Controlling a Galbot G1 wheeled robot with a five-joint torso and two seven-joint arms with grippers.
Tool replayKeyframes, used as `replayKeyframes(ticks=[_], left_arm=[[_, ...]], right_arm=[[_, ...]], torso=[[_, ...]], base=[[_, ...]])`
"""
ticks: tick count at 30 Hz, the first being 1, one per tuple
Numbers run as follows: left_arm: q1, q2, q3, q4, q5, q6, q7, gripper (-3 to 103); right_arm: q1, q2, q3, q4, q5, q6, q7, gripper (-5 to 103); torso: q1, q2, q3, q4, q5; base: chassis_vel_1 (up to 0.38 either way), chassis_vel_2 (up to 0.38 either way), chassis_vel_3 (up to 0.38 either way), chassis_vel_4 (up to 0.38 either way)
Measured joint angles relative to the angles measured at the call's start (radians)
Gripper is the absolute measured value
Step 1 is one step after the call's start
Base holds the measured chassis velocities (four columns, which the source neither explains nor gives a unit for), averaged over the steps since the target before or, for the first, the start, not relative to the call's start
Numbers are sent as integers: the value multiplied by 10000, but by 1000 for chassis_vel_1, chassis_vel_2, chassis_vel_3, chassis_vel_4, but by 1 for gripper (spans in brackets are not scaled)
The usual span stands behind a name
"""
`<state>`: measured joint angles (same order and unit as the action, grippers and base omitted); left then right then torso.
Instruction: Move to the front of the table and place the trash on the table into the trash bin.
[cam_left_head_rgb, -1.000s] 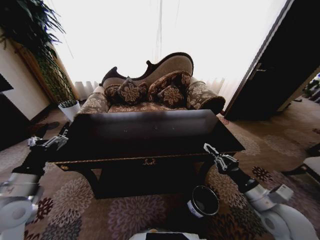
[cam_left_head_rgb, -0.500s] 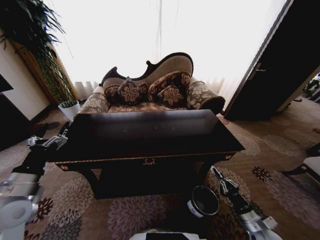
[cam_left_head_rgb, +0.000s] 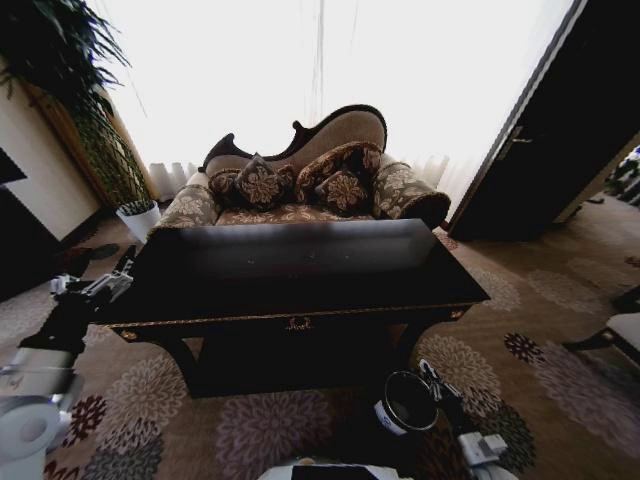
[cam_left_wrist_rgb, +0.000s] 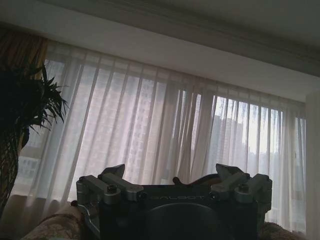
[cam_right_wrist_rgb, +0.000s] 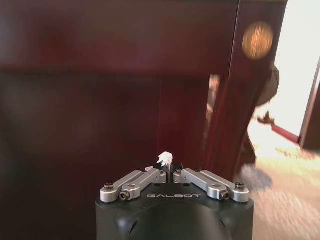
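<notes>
**Right gripper lowered beside the bin, paper scrap pinched**

The glossy black desk (cam_left_head_rgb: 300, 265) is seen from its front, with the gold emblem centred on the apron. The trash bin (cam_left_head_rgb: 407, 402) stands on the patterned carpet (cam_left_head_rgb: 260, 430) below the desk's front edge, towards its right corner. The right gripper (cam_left_head_rgb: 432, 378) is held low, just beside the bin's rim — in the right wrist view its fingers (cam_right_wrist_rgb: 150, 176) are closed almost together on a small white paper scrap (cam_right_wrist_rgb: 165, 159). The left gripper (cam_left_head_rgb: 92, 287) is held off the desk's front-left corner; its fingers (cam_left_wrist_rgb: 112, 176) are spread wide, with nothing between them.
</notes>
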<state>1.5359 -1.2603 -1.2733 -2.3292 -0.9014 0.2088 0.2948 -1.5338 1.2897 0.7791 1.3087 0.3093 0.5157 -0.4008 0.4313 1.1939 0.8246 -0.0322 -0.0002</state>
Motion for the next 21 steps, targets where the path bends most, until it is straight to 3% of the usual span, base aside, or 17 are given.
replayKeyframes(ticks=[10, 21], left_arm=[[158, -85, -57, -47, 67, 0, 15, 100], [298, -177, -11, -124, 212, 0, 39, 100]], right_arm=[[890, 185, -364, -2079, -984, -554, 760, 2], [1867, 176, -861, -3379, -1036, -2229, 2320, 2]], torso=[[0, 0, 0, -2, 1], [0, 0, 1, -2, 2]], base=[[0, 0, 0, 0], [0, 0, 0, 0]])
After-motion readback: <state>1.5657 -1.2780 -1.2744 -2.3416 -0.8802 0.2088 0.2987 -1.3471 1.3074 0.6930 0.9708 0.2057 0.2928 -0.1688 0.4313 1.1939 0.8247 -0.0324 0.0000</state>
